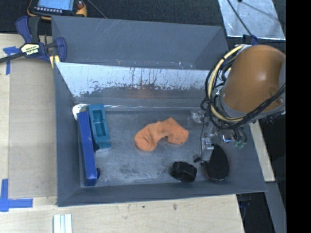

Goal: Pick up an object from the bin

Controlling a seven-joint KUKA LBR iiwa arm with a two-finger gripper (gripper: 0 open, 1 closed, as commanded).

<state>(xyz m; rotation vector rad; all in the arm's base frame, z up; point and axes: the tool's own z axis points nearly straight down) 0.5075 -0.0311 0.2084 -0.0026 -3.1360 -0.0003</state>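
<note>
Grey metal bin [146, 42] with a scuffed floor sits on a pale wooden surface [29, 130]. The claw [206, 152] hangs at the near right, just beside a black oval lump [217, 166] and a black round cap [183, 172]. Whether the claw is wide or narrow cannot be told. An orange rag [160, 134] lies mid-floor.

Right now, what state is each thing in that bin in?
Orange lump: lies curled in the middle, touching nothing.
Blue bar: flat along the bin's left wall.
Blue block: lies flat right beside it.
Black ring: lies by the front wall.
Black oval: lies at the right end.
Claw: hangs low right beside it.
</note>
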